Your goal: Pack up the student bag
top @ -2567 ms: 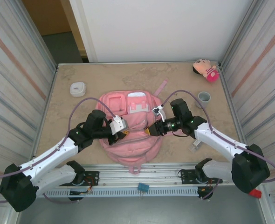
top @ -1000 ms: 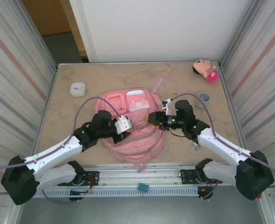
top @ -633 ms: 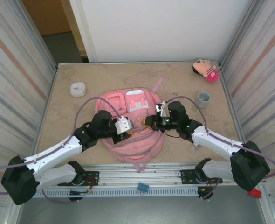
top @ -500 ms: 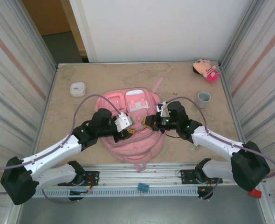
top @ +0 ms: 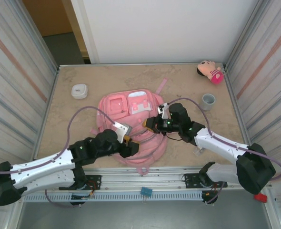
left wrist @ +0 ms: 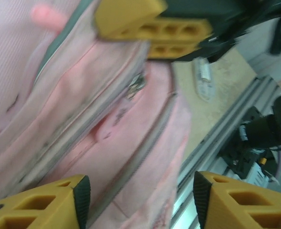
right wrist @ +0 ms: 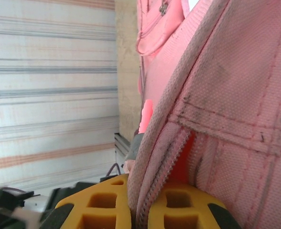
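Nearest the arm bases, the left hand (left wrist: 140,200) hangs low over the near part of the student bag (top: 131,121). Its yellow fingers (left wrist: 40,205) are spread wide apart and hold nothing. It seems poised to take hold of the fabric or zipper line below it.

Slightly farther and to the right, the right hand (right wrist: 140,205) is pinched tight on the bag's zippered edge, with the zipper teeth running between its pads. It appears to be lifting that edge so the opening stays taut and raised for the other hand. A small clear item (top: 198,149) lies on the worktop (top: 107,78) just right of the bag, near the right arm; what it is cannot be told.

The bag lies flat in the middle of the worktop, pockets facing up. Its far end shows pale pink and white patches, and a pink strap trails toward the far right.

Farther off, well apart from the bag, lie things perhaps meant for packing: a white round case (top: 79,90) at far left, a grey cup (top: 208,100) at right, and a small pink plush doll (top: 210,71) in the far right corner. Packing looks barely begun.
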Motion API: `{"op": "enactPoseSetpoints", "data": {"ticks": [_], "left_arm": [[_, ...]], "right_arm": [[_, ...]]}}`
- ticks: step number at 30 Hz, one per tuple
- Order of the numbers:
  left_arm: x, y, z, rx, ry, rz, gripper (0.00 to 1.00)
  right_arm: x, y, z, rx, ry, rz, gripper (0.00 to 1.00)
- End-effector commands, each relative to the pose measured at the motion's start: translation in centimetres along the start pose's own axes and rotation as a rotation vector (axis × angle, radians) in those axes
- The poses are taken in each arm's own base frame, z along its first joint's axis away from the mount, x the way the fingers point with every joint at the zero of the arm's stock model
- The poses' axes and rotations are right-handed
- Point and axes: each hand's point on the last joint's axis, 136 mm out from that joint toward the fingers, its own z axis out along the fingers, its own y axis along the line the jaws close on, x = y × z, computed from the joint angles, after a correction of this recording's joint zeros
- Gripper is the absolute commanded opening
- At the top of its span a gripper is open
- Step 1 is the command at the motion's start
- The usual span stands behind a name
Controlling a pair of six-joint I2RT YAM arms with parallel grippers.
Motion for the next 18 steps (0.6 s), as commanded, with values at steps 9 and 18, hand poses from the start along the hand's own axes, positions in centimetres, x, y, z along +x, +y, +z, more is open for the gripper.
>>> {"op": "enactPoseSetpoints", "data": {"ticks": [9,18], "left_arm": [[-4.5,1.3,1.4,-0.11,-0.177,-0.053,0.67],[-7.1,-2.1,3.1,0.034,-0.206,0.026,0.5]], "right_arm": [[0.6,4.5,-0.1,-0.105,0.01,-0.092,0.0],[1.3,5.1,-0.2,-0.118,0.027,-0.103,0.0]]}}
